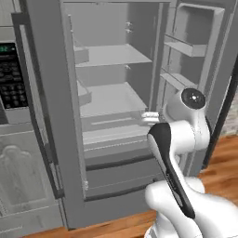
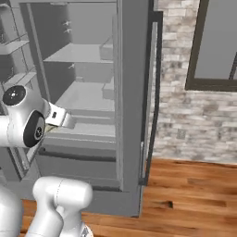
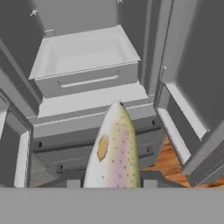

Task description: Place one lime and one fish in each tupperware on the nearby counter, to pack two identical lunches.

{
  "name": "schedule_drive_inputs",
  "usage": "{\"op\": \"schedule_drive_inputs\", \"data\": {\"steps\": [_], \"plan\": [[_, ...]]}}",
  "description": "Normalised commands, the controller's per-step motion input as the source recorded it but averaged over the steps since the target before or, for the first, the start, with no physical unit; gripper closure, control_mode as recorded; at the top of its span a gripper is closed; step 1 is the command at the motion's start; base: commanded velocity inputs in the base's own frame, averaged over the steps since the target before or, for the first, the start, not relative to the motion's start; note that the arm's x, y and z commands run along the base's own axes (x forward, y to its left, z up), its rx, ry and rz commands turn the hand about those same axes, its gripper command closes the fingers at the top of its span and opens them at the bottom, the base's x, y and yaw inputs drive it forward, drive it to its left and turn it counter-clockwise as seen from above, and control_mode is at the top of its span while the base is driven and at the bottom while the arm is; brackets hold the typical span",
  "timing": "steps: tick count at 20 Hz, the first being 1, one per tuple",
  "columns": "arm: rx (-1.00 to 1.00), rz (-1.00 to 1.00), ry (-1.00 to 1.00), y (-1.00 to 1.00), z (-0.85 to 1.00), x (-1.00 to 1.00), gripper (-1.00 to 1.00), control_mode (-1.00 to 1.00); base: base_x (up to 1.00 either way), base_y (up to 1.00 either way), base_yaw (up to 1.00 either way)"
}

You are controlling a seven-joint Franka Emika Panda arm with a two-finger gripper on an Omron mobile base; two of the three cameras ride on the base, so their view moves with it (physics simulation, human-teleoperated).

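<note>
The arm [image 1: 186,139] is glossy white, built of rounded, tube-like links with bulbous shoulders. A long black strip [image 1: 169,169] runs along one link, and its joints end in dark round caps [image 1: 193,98], each with a small pale mark at the centre. The hand [image 2: 58,118] is a boxy pale grey-white block.

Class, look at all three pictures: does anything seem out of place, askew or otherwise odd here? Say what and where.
Both fridge doors stand wide open. A fish sticks out from the shut claw in front of the shut fridge drawer, instead of lying on a shelf. Nothing looks spilled or damaged.
</note>
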Motion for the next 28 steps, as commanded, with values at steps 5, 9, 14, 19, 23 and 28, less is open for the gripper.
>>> {"op": "schedule_drive_inputs", "data": {"steps": [5, 9, 14, 19, 23, 28], "plan": [[0.0, 0.0, 0.0, 0.0, 0.0, 0.0, 1.0, 1.0, -1.0, 0.12, -0.48], [0.0, 0.0, 0.0, 0.0, 0.0, 0.0, 1.0, 1.0, -1.0, 0.06, -0.64], [0.0, 0.0, 0.0, 0.0, 0.0, 0.0, 1.0, 1.0, -0.98, -0.05, -0.71], [0.0, 0.0, 0.0, 0.0, 0.0, 0.0, 1.0, 1.0, -0.36, -0.68, -0.75], [0.0, 0.0, 0.0, 0.0, 0.0, 0.0, 1.0, 1.0, 0.09, -1.0, -0.76], [0.0, 0.0, 0.0, 0.0, 0.0, 0.0, 1.0, 1.0, 0.83, -1.0, -0.56]]}}
